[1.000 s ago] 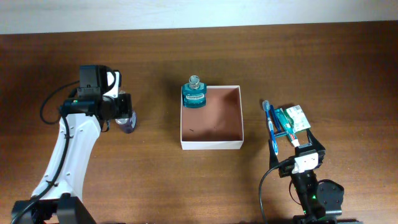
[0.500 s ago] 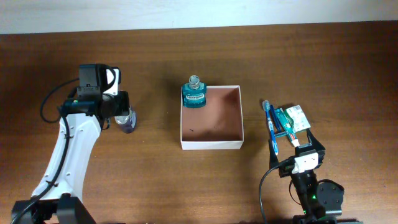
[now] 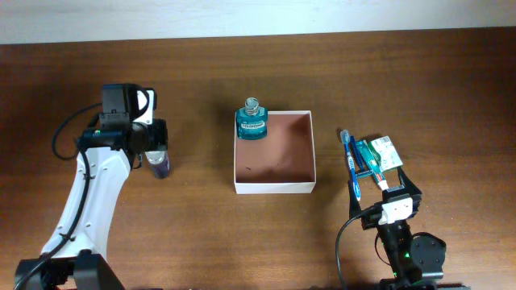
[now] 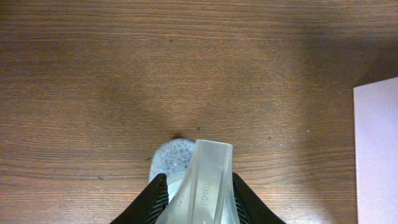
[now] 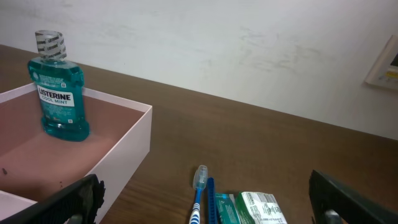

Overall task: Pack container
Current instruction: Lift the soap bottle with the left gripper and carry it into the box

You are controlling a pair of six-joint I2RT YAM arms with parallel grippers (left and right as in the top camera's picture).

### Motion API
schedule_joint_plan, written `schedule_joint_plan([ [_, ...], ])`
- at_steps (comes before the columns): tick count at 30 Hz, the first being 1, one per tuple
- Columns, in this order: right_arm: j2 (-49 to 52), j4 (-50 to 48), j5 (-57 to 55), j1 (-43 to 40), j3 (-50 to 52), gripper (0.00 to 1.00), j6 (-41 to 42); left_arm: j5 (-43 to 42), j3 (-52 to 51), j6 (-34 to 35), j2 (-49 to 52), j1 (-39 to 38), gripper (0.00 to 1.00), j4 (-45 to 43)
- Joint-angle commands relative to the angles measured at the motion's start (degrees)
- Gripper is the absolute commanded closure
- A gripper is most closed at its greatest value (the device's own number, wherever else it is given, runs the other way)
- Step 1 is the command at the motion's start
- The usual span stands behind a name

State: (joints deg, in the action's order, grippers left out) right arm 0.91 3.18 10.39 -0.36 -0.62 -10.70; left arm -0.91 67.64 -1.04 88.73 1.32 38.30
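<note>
The container (image 3: 274, 187) is a square shallow box with white walls and a reddish-brown inside, mid-table; its wall also shows in the right wrist view (image 5: 121, 155). A teal mouthwash bottle (image 3: 251, 122) (image 5: 60, 87) stands upright in its back left corner. Left of the box, my left gripper (image 3: 158, 155) (image 4: 198, 198) is shut on a small clear bottle (image 3: 161, 167) (image 4: 202, 180), which stands on the wood between the black fingers (image 4: 153, 198). My right gripper (image 3: 395, 185) (image 5: 204, 184) stands open at the front right, nothing between its fingers.
A blue toothbrush (image 3: 350, 161) (image 5: 198, 194) and green packets (image 3: 379, 155) (image 5: 261, 209) lie on the table right of the box, just ahead of my right gripper. The white box edge (image 4: 377, 149) shows at the right of the left wrist view.
My left gripper's jaws have closed onto the small clear bottle, which shifted slightly toward the arm. The right arm and the other things have not moved.
</note>
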Motion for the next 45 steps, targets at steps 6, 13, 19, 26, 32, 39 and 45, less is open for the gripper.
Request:
schedule_joint_plan([
  [6,-0.5,0.3,-0.3,-0.5,0.3,0.02,0.2,-3.4,0.0,0.9,-8.1,0.0,0.71,-0.2],
  [13,-0.5,0.3,-0.3,-0.5,0.3,0.02,0.2,-7.5,0.0,1.8,-15.3,-1.7,0.71,-0.2],
  [19,-0.5,0.3,-0.3,-0.5,0.3,0.02,0.2,-8.8,0.0,1.9,-20.7,-7.7,0.71,-0.2],
  [26,-0.5,0.3,-0.3,-0.5,0.3,0.02,0.2,-8.8,-0.1,4.5,-21.8,-14.6,0.71,-1.4],
  [32,-0.5,0.3,-0.3,-0.5,0.3,0.02,0.2,-8.7,-0.1,6.6,-20.4,-18.9,0.71,-6.1],
  [39,-0.5,0.3,-0.3,-0.5,0.3,0.02,0.2,-4.9,-0.1,7.3,-18.3,-24.0,0.71,-11.5],
  [45,-0.5,0.3,-0.3,-0.5,0.3,0.02,0.2,3.0,-0.1,8.0,-15.1,-29.1,0.71,-15.9],
])
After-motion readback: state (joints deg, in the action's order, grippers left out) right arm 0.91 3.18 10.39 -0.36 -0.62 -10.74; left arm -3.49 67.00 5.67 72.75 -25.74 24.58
